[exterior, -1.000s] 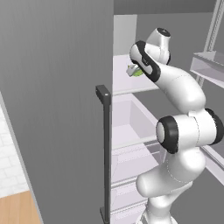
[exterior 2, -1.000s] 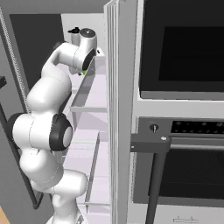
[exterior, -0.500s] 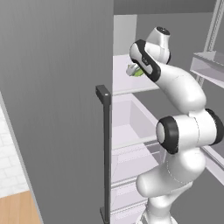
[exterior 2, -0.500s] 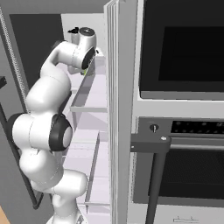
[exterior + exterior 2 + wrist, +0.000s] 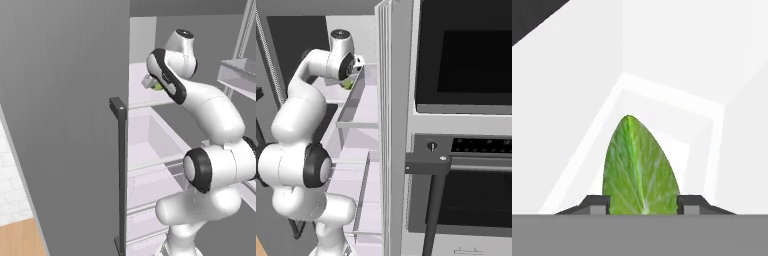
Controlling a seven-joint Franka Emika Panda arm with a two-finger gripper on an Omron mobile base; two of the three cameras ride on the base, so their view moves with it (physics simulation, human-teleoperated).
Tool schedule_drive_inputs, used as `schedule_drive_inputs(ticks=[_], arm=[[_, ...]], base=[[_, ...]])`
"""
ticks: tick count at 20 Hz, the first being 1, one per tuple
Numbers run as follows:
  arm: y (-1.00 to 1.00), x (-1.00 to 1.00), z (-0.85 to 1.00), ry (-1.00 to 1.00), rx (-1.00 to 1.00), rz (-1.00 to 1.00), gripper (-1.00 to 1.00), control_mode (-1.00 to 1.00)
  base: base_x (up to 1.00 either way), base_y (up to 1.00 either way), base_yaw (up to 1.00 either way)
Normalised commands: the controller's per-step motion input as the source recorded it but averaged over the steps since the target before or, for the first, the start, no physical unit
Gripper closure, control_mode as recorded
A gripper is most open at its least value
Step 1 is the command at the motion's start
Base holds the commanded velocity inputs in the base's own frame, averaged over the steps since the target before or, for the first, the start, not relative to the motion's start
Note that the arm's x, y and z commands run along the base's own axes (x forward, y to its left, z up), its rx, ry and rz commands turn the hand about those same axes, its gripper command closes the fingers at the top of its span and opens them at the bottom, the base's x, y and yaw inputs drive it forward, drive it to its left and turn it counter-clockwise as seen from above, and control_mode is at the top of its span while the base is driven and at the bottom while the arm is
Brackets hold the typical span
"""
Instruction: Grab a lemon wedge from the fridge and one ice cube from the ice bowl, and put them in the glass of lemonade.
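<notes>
Inside the open fridge [image 5: 75,100], the jaws are closed on the lemon wedge [image 5: 640,167], one dark fingertip [image 5: 597,204] pressed against each side of it. The wedge sits over the white upper shelf [image 5: 142,92], its pointed end facing away from the hand.

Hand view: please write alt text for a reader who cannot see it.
A green lemon wedge stands pointed end up between the two dark fingers of the gripper, which are closed against its sides. Behind it are the white walls and shelf of the fridge.
</notes>
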Motion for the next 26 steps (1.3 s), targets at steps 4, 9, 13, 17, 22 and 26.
schedule_drive_inputs(ticks=[4,9,13,17,22,26], arm=[[0.0,-1.0,0.02,0.0,0.02,-0.27,1.0,-1.0],[0.01,-1.0,-0.03,0.0,0.0,-0.21,1.0,-1.0],[0.0,-1.0,-0.22,0.0,0.04,-0.1,1.0,-1.0],[0.0,-1.0,-0.29,0.0,0.08,-0.05,1.0,-1.0],[0.0,-0.98,-0.21,0.07,0.08,-0.08,1.0,-1.0],[0.0,-0.66,-0.21,0.23,0.0,-0.22,1.0,-1.0]], base=[[0.0,0.0,0.0],[0.0,0.0,0.0],[0.0,0.0,0.0],[0.0,0.0,0.0],[0.0,0.0,0.0],[0.0,0.0,0.0]])
